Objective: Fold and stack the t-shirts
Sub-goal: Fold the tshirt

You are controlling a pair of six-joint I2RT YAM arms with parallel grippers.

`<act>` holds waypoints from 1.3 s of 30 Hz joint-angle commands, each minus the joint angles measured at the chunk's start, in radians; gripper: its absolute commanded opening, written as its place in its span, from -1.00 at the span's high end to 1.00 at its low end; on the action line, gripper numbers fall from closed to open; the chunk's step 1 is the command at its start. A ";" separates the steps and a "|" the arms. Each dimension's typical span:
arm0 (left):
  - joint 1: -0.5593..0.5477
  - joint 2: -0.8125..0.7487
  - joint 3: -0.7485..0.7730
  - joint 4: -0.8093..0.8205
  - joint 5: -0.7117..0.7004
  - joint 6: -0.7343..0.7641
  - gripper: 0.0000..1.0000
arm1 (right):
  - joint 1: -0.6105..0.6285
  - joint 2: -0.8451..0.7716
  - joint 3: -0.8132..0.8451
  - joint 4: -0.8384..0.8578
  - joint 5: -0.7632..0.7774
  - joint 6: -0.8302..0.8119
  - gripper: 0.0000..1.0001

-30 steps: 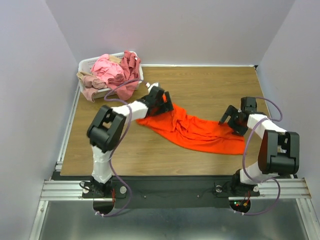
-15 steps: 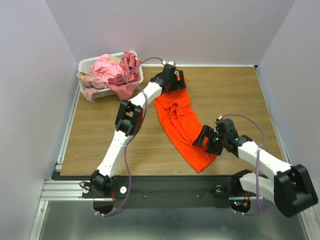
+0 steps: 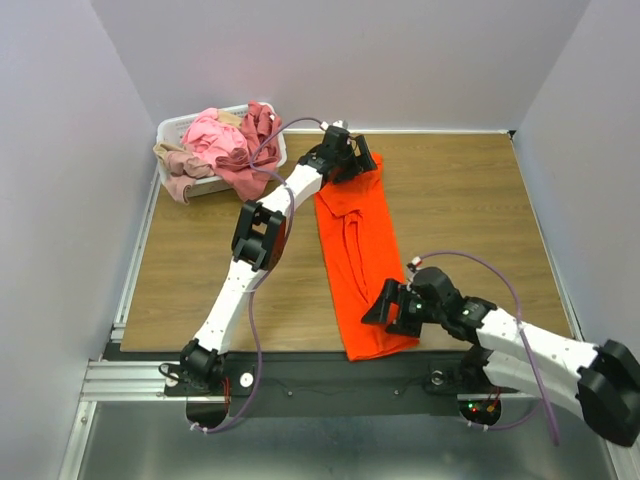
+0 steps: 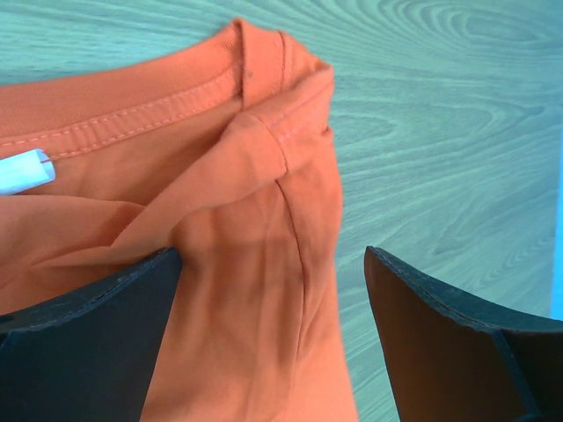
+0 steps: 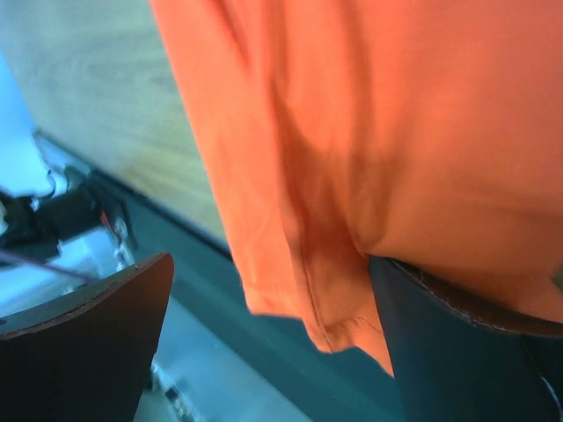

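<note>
The bright orange t-shirt [image 3: 360, 250] lies in a long strip from the far middle of the table to its near edge. My left gripper [image 3: 348, 162] is at the far end, over the collar. In the left wrist view its jaws [image 4: 268, 259] stand wide apart, with the collar and shoulder cloth [image 4: 220, 176] flat on the wood between them. My right gripper [image 3: 388, 310] is at the near end. Its jaws [image 5: 268, 264] are also wide apart, and one finger [image 5: 457, 352] rests on top of the cloth near the hem, which hangs past the table edge.
A white lattice basket [image 3: 172, 126] stands at the far left corner, holding the light pink [image 3: 205, 135], rose-maroon [image 3: 258, 135] and beige [image 3: 172, 158] shirts, which spill over its front. The metal rail [image 3: 330, 375] runs along the near edge, under the hem.
The left gripper carried the collar end to the far side and the right gripper pulled the hem end to the near edge. The shirt went from a crumpled diagonal to a straight strip.
</note>
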State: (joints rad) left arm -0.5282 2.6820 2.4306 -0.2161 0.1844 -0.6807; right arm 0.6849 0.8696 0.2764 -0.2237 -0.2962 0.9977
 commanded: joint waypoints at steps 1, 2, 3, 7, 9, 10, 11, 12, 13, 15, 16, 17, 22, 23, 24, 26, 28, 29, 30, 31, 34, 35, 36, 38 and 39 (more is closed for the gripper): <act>-0.004 0.036 0.028 -0.014 0.014 -0.063 -0.97 | 0.140 0.153 -0.016 -0.010 0.054 0.045 -1.00; -0.004 0.038 0.030 -0.012 0.006 -0.069 -0.97 | 0.177 0.192 0.001 0.000 0.089 0.048 -1.00; -0.003 0.041 0.030 -0.011 -0.012 -0.083 -0.97 | 0.238 0.247 0.027 0.000 0.109 0.048 -1.00; 0.004 0.048 0.057 0.000 -0.039 -0.105 -0.97 | 0.326 0.313 0.118 -0.002 0.177 0.048 -1.00; 0.010 0.050 0.064 0.018 -0.056 -0.111 -0.97 | 0.340 0.321 0.148 -0.002 0.189 0.039 -1.00; 0.013 0.049 0.062 0.027 -0.054 -0.114 -0.97 | 0.341 0.322 0.156 -0.005 0.190 0.038 -1.00; 0.016 0.049 0.058 0.043 -0.034 -0.117 -0.97 | 0.341 0.321 0.171 -0.006 0.195 0.035 -1.00; 0.017 0.050 0.058 0.059 -0.022 -0.123 -0.97 | 0.341 0.318 0.182 -0.009 0.195 0.026 -1.00; 0.019 0.053 0.062 0.067 -0.007 -0.119 -0.97 | 0.340 0.304 0.191 -0.029 0.198 0.022 -1.00; 0.016 0.041 0.068 0.078 0.029 -0.109 -0.97 | 0.341 0.281 0.222 -0.054 0.229 0.006 -1.00; 0.014 0.029 0.071 0.086 0.052 -0.094 -0.97 | 0.341 0.266 0.237 -0.069 0.242 -0.005 -1.00; 0.002 -0.012 0.071 0.083 0.059 -0.080 -0.97 | 0.341 0.253 0.260 -0.110 0.256 -0.017 -1.00; -0.042 -0.238 0.019 0.044 -0.019 0.009 -0.97 | 0.341 0.166 0.371 -0.245 0.400 -0.073 -1.00; -0.053 -0.320 0.010 0.028 -0.020 0.030 -0.97 | 0.341 0.149 0.380 -0.261 0.454 -0.076 -1.00; -0.061 -0.365 -0.004 0.017 -0.029 0.049 -0.97 | 0.341 0.146 0.391 -0.273 0.466 -0.083 -1.00; -0.082 -0.456 -0.057 -0.014 -0.055 0.084 -0.97 | 0.341 0.141 0.409 -0.292 0.476 -0.094 -1.00; -0.125 -0.600 -0.161 -0.077 -0.112 0.131 -0.97 | 0.341 0.143 0.409 -0.322 0.482 -0.076 -1.00; -0.144 -0.708 -0.216 -0.100 -0.155 0.142 -0.97 | 0.340 0.143 0.406 -0.339 0.497 -0.070 -1.00; -0.162 -0.767 -0.284 -0.114 -0.172 0.151 -0.97 | 0.341 0.141 0.402 -0.357 0.506 -0.061 -1.00; -0.209 -0.828 -0.450 -0.121 -0.209 0.144 -0.97 | 0.340 0.138 0.396 -0.399 0.519 -0.047 -1.00; -0.321 -1.094 -0.885 -0.068 -0.345 0.068 -0.97 | 0.340 0.121 0.376 -0.507 0.603 0.005 -1.00; -0.352 -1.223 -0.995 -0.045 -0.376 -0.004 -0.97 | 0.340 0.105 0.371 -0.526 0.614 0.013 -1.00; -0.377 -1.284 -1.104 0.012 -0.385 -0.054 -0.97 | 0.340 0.095 0.356 -0.537 0.609 0.019 -1.00; -0.469 -1.432 -1.365 0.021 -0.434 -0.176 -0.97 | 0.338 0.077 0.339 -0.542 0.576 0.015 -1.00; -0.504 -1.471 -1.428 0.014 -0.492 -0.271 -0.97 | 0.338 0.065 0.330 -0.542 0.537 0.012 -1.00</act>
State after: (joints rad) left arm -0.9688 1.2465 1.3010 -0.1410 -0.1181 -0.7040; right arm 1.0168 0.9791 0.6308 -0.6827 0.2375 0.9806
